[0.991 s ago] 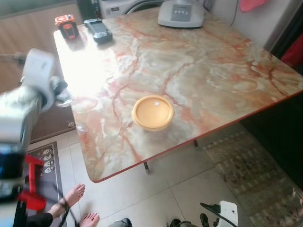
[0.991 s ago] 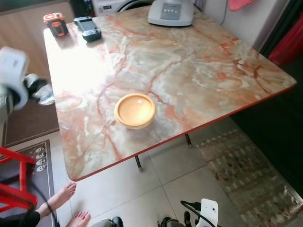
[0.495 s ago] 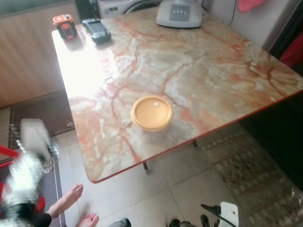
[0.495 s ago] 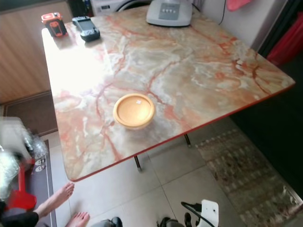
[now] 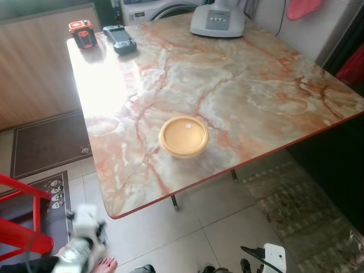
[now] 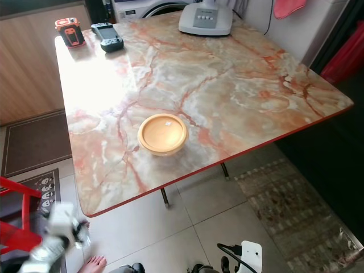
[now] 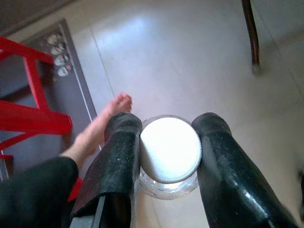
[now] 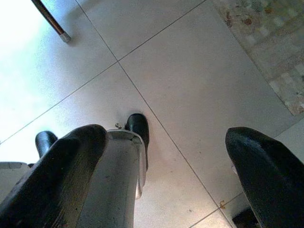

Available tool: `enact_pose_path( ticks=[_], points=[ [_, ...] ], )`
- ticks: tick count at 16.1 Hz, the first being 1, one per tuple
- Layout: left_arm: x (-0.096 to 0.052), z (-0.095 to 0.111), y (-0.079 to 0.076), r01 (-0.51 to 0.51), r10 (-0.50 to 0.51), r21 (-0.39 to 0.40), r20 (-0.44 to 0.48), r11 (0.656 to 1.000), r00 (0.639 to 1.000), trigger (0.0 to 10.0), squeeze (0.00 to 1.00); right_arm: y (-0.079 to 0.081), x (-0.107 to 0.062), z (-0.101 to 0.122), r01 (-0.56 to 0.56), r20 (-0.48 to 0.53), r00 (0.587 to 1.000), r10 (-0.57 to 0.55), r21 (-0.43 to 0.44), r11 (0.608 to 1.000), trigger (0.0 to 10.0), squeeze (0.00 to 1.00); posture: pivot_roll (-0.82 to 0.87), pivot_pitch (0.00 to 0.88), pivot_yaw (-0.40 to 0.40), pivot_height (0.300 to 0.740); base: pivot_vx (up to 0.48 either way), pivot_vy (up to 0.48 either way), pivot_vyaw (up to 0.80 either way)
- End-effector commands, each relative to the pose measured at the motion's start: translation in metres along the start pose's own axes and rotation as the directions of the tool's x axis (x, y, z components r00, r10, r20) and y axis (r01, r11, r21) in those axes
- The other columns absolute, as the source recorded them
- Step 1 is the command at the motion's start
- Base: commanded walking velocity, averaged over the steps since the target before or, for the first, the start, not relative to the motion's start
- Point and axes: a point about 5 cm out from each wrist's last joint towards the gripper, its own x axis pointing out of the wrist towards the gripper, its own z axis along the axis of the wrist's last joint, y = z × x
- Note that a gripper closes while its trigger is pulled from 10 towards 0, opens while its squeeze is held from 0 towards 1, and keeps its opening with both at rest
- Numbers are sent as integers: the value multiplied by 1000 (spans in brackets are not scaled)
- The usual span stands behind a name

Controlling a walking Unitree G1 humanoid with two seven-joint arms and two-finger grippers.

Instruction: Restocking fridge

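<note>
Marble table (image 5: 244,85) is the biggest thing here, pink and grey with red lines running across it. It stands on a pale tiled floor (image 5: 227,227). A worn rug (image 5: 301,199) lies on the floor under the table's right side, and a dark mat (image 5: 45,142) lies on the left by a wooden wall. A red frame (image 5: 23,216) stands low on the left.

At the far end of the table sits a grey machine with buttons (image 5: 218,18). Near the far left corner sit a dark game controller (image 5: 119,38) and a small orange and black gadget (image 5: 82,32), just beside each other. Closer in, near the front edge, sits a round yellow container (image 5: 183,135) with a lid on it, well apart from the other things.

The left gripper (image 7: 166,156) is held well above the floor, left of the table and blurred in the head views. Its two black fingers (image 7: 118,156) press on both sides of a clear jar with a white lid (image 7: 170,149), so it grips the jar tight. A person's bare foot (image 7: 102,128) and a dark sleeve (image 7: 33,190) are on the floor past it.

The right gripper (image 8: 166,171) hangs over the tiles with its fingers spread wide and nothing between them.
</note>
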Motion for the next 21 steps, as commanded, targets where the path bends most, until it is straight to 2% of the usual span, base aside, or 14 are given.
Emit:
enact_pose_path(
  ticks=[1, 3, 5, 7, 8, 11, 15, 18, 21],
  points=[
    [-3, -9, 0, -5, 5, 26, -18, 1000, 1000, 10000, 0, -2, -2, -10, 3, -36, 999, -3, -4, 1000, 10000, 0, 19, 151, 9, 740, 0, 0, 0],
    [-7, -29, -11, 46, -37, 81, -116, 996, 993, 10000, 0, -2, -3, -11, 2, -39, 999, -3, -7, 1000, 10000, 0, 23, 167, 9, 740, 0, 0, 0],
    [-9, -39, -10, 33, -19, 91, -158, 995, 987, 10000, 0, -2, -3, -12, 0, -41, 999, -1, -11, 1000, 10000, 0, 18, 175, 10, 740, 0, 0, 0],
    [-10, -40, -8, -19, 29, 67, -153, 998, 988, 10000, 0, -1, -3, -13, -9, -43, 999, 8, -28, 1000, 10000, 0, 13, 189, 9, 740, 0, 0, 0],
    [-9, -37, -12, -31, 35, 30, -134, 999, 990, 10000, 0, -2, -3, -14, -11, -44, 999, 9, -31, 999, 10000, 0, 15, 192, 7, 740, 0, 0, 0],
    [-10, -41, -21, -35, 33, -8, -143, 999, 989, 10000, 0, -2, -4, -14, -9, -42, 999, 8, -32, 999, 10000, 0, 6, 204, 9, 740, 0, 0, 0],
    [-11, -45, -26, -28, 27, 0, -173, 1000, 985, 10000, 0, 0, -2, -9, -11, -31, 999, 10, -27, 1000, 10000, 0, -1, 189, 20, 740, 0, 0, 0],
    [-6, -35, -20, -43, 43, 3, -160, 999, 986, 10000, 0, 6, 2, 4, -16, -5, 1000, 16, -19, 1000, 10000, 0, -3, 156, 36, 740, 0, 0, 0],
    [-9, -42, -22, -28, 29, 5, -174, 1000, 984, 10000, 0, 2, 0, -1, -1, -1, 1000, 1, 8, 1000, 10000, 0, -11, 164, 43, 740, 0, 0, 0]
  ],
)
